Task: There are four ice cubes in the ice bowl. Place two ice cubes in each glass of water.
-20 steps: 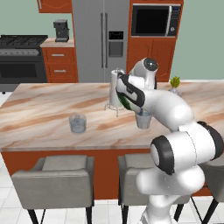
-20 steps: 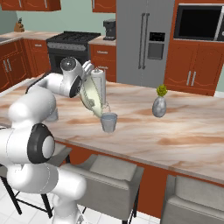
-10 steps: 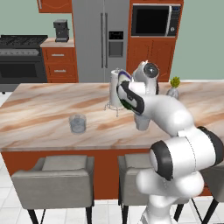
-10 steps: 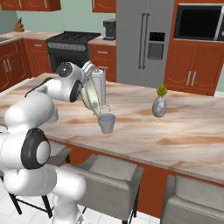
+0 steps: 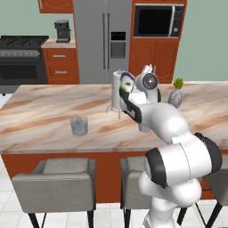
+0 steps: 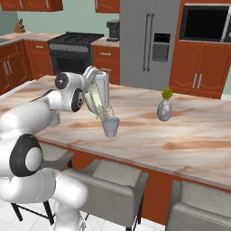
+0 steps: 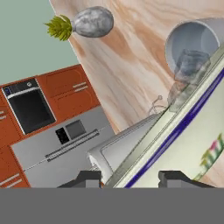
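From the left base view, the white arm reaches over the marble desk [image 5: 44, 116] and holds the bowl [image 5: 126, 82] tipped steeply on edge beside a paper towel roll [image 5: 116, 89]; one glass [image 5: 79, 125] stands well apart to the left, with open desk around it. From the right base view, the tilted bowl [image 6: 94, 97] hangs just above the second glass [image 6: 110, 126], its lower rim pointing down into it; a vase [image 6: 164, 109] stands clear to the right. In the hand view, the jaws [image 7: 131, 177] pinch the bowl's rim [image 7: 175, 127], and the glass mouth [image 7: 192, 46] lies beyond the far rim, a pale cube [image 7: 192, 63] showing inside it.
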